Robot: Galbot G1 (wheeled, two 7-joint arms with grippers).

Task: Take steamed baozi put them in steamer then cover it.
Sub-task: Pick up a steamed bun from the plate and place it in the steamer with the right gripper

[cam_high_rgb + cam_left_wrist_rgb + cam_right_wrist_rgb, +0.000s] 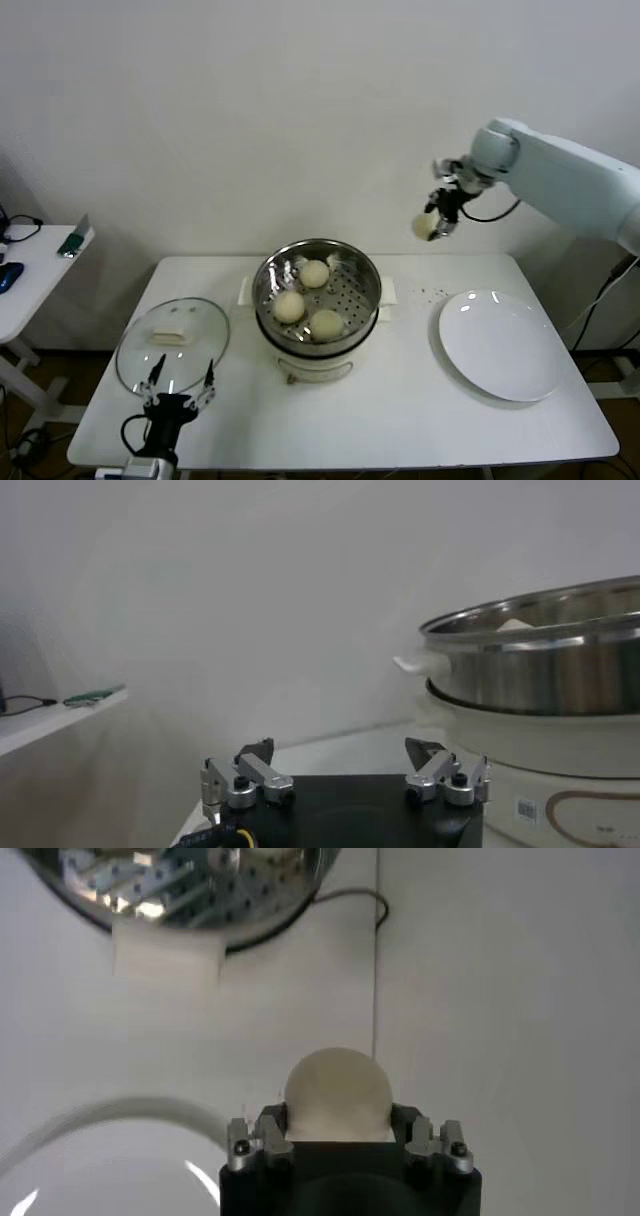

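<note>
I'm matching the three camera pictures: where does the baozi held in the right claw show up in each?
Head view: held baozi hangs upper right, in the right claw, above the table.
Left wrist view: not in it.
Right wrist view: low centre, between the claw fingers.
Shared landmark: the steamer.

I have the right gripper (437, 222) raised high at the far right, arm bent in from the right edge, its fingers clamped on a steamed baozi (337, 1095). My left gripper (181, 389) waits low at the near left (jaws spread wide).
</note>
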